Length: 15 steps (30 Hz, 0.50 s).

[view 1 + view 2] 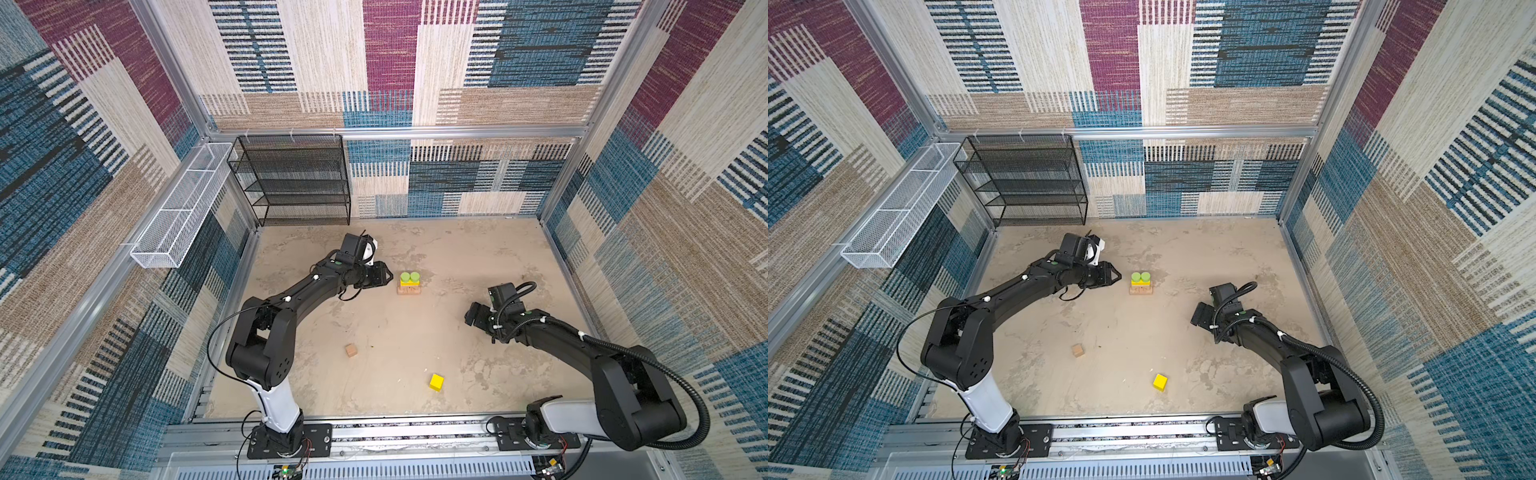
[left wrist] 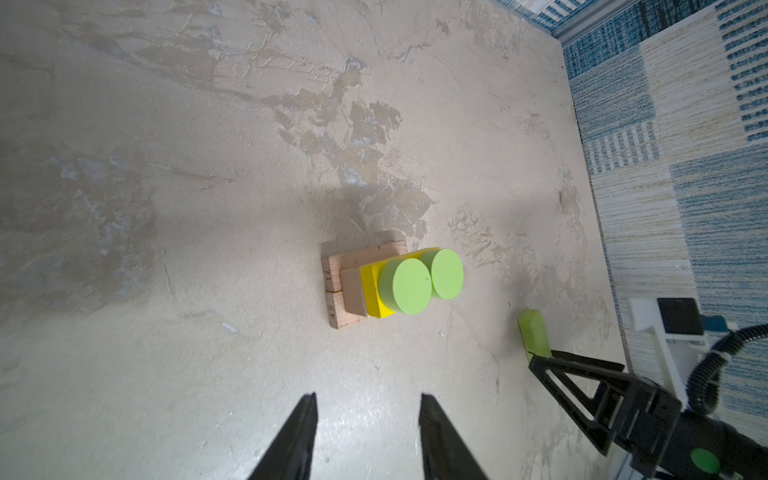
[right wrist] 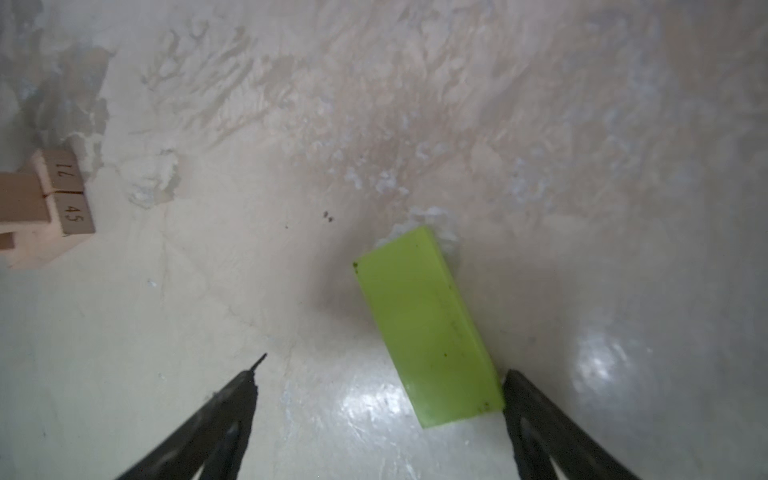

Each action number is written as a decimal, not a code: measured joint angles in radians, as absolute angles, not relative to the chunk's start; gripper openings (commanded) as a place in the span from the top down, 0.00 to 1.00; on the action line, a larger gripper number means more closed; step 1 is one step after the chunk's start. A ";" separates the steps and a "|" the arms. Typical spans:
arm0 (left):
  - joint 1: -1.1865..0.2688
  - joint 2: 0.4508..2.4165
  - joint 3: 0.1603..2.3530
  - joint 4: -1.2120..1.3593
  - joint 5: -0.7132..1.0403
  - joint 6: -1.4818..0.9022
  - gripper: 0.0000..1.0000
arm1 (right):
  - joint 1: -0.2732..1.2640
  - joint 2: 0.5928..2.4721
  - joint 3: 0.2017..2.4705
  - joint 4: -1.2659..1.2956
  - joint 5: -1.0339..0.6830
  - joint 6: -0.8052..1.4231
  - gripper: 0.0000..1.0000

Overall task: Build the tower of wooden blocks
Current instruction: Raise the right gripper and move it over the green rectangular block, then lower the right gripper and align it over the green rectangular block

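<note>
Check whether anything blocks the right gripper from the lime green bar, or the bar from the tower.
Nothing visible does. The lime green bar lies flat with its near end between the open fingers of the right gripper, and only bare table separates it from the wood block tower.

A mottled beige tabletop (image 1: 415, 332) forms the floor of a booth. Its walls (image 1: 374, 62) are covered in carpet-like patches of blue, maroon, tan and cream stripes and framed by aluminium bars (image 1: 395, 132). In both top views a black mesh shelf rack (image 1: 291, 178) stands in the far left corner against the back wall. Just beside it, a long white wire basket (image 1: 178, 208) with compartments hangs on the left wall. A metal rail (image 1: 415, 434) runs along the near edge.
</note>
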<state>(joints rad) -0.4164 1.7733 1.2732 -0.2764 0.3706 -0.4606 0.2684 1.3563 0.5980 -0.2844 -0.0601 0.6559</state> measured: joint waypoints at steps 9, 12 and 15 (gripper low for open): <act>-0.416 1.778 1.275 -0.276 0.371 -0.461 0.55 | 0.274 1.418 0.611 -0.160 -0.170 0.653 0.14; -0.416 1.780 1.277 -0.277 0.371 -0.461 0.55 | 0.289 1.448 0.630 -0.144 -0.192 0.653 0.14; -0.416 1.781 1.281 -0.276 0.373 -0.461 0.55 | 0.309 1.484 0.660 -0.130 -0.202 0.653 0.14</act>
<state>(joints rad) -0.4164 1.7805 1.2808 -0.2764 0.3725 -0.4610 0.3088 1.4841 0.6598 -0.1295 -0.2016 0.6525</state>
